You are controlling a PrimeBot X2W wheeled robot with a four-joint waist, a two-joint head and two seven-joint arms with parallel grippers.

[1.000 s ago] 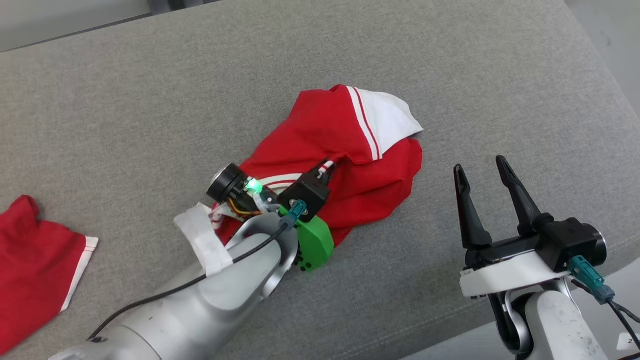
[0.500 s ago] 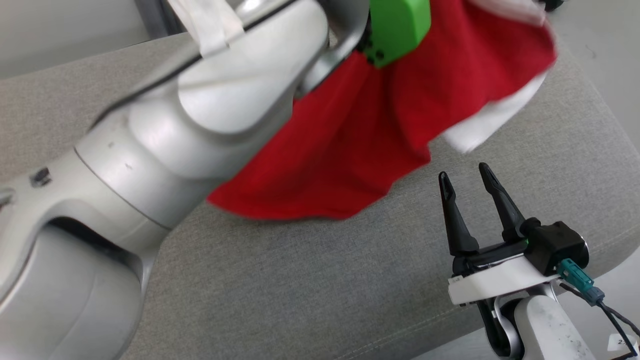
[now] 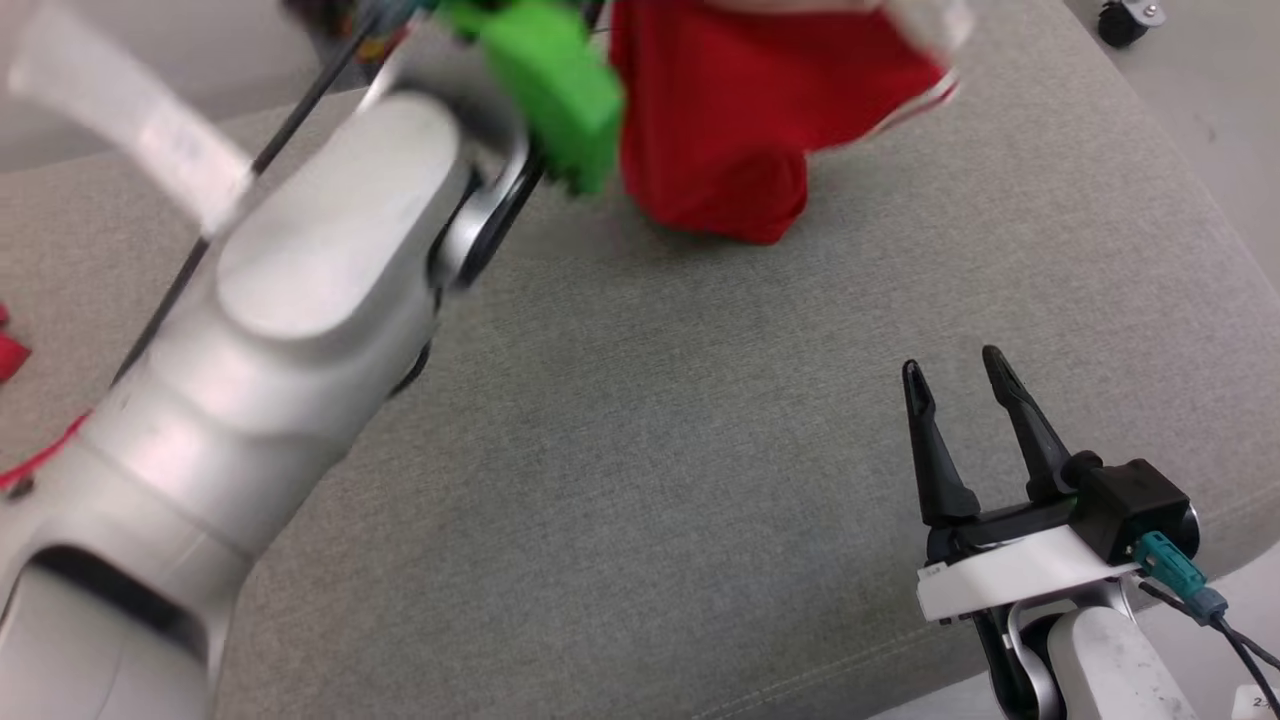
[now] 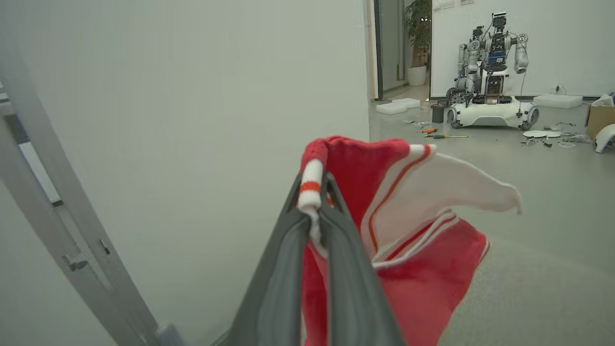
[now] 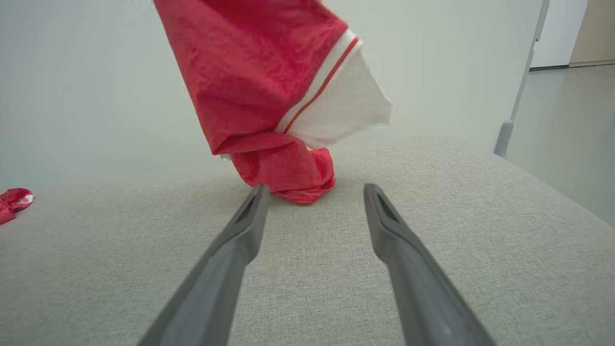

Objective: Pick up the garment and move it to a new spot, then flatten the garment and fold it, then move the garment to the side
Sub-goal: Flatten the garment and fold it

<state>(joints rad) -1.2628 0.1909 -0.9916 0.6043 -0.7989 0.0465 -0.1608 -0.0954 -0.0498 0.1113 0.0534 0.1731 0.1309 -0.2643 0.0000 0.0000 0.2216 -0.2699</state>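
Up goes the red garment (image 5: 250, 72): a second ago it lay in a heap on the grey cushion (image 3: 650, 450), and now it hangs in the air, with just its low end bunched on the cushion. It hangs long-ways, up and down, and a white flap with red stripes sticks out on one side. The left jaws are shut tight on a white band (image 4: 310, 185) at the top of the garment, so the cloth dangles below them. The left arm (image 3: 300, 260) is up high and looks blurry, so I think it is on the move. The right jaws are wide open with nothing in them. They sit near the front edge of the cushion, well apart from the garment. Seen from the right wrist, the garment's low end lies straight ahead, past the tips of the two fingers (image 5: 230, 250) and a bit toward the left one. So the left arm is the one that has it, and I think its job is to carry it to a new spot and lay it down. Another red cloth (image 5: 13, 202) lies far off at the left side of the cushion.
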